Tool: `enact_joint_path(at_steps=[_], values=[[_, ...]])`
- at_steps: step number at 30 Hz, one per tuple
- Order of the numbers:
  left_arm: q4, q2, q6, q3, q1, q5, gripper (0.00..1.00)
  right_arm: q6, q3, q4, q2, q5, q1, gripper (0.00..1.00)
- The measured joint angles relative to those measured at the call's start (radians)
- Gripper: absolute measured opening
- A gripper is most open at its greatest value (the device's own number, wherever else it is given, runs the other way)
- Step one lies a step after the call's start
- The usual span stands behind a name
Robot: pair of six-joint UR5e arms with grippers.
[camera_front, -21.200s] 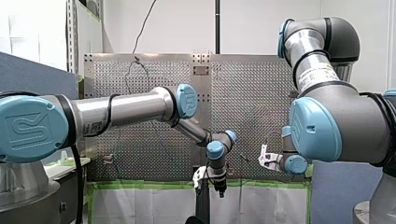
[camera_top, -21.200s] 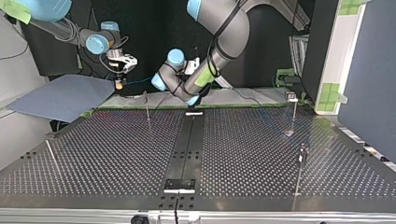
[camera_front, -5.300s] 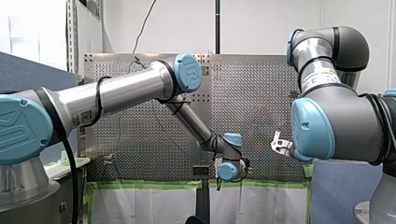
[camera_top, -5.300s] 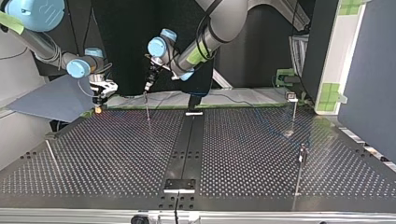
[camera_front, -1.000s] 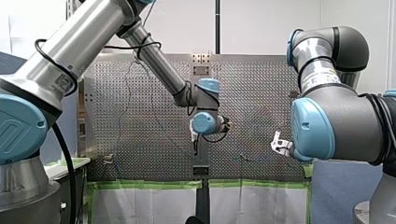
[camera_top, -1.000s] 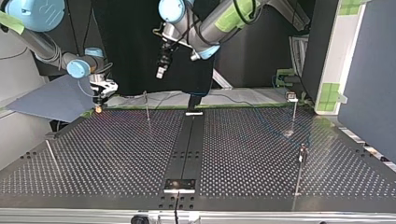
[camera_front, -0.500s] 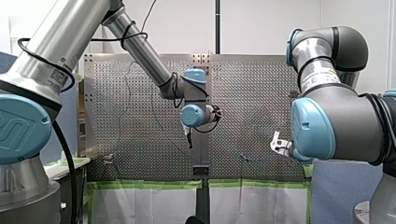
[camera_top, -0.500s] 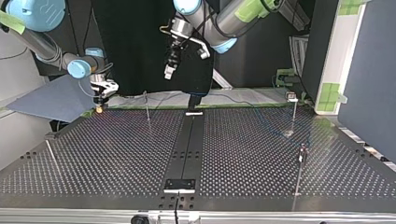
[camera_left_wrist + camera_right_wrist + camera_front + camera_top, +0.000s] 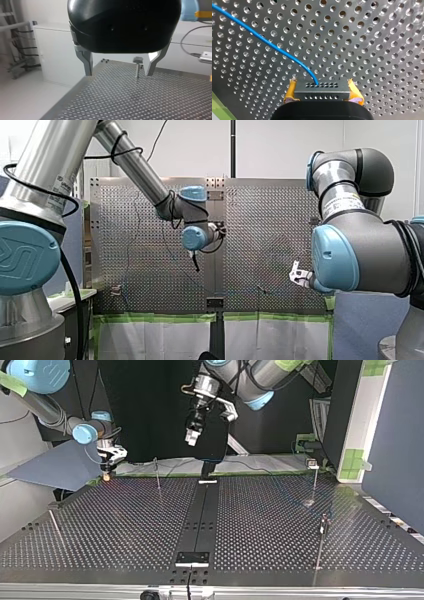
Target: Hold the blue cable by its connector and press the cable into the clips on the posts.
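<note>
A thin blue cable (image 9: 262, 41) runs across the perforated table (image 9: 372, 45) into a grey connector block (image 9: 322, 87). My right gripper (image 9: 322, 94), with yellow pads, is shut on that block. In the top view it hangs low at the table's far left edge (image 9: 107, 471). My left gripper (image 9: 120, 72) is open and empty, its metal fingers (image 9: 87, 63) apart. It is raised high above the table's far middle (image 9: 192, 439). A post with a clip (image 9: 137, 65) stands far ahead between its fingers.
Thin posts stand on the table in the top view: one at the far left (image 9: 157, 474), one at the far right (image 9: 314, 477), one nearer at the right (image 9: 322, 532). A black strip (image 9: 200, 515) runs down the middle. A blue-grey panel (image 9: 60, 465) lies at the left.
My left arm has lifted further and swung toward the top view's right, away from the far left post. My right arm and the connector have also moved.
</note>
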Motion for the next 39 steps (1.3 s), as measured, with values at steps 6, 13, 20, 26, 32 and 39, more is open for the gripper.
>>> enact_joint_path(at_steps=[6,13,20,26,32,39], values=[[0.046,0.044,-0.01,-0.047,0.018,0.01,1.0,-0.045,0.0,0.023,-0.005,0.003,0.0,0.0],[0.106,0.052,-0.016,-0.107,0.044,0.022,1.0,-0.087,0.003,0.068,-0.055,0.014,0.007,0.0],[0.149,0.01,-0.018,-0.168,0.057,0.036,1.0,-0.111,0.022,0.095,-0.107,0.034,0.015,0.0],[0.169,-0.041,-0.019,-0.219,0.052,0.019,1.0,-0.115,0.048,0.093,-0.13,0.037,0.019,0.0],[0.176,-0.087,-0.026,-0.269,0.049,0.012,1.0,-0.115,0.084,0.084,-0.174,0.04,0.025,0.0],[0.183,-0.099,-0.029,-0.336,0.05,0.009,1.0,-0.109,0.131,0.056,-0.226,0.042,0.034,0.0]])
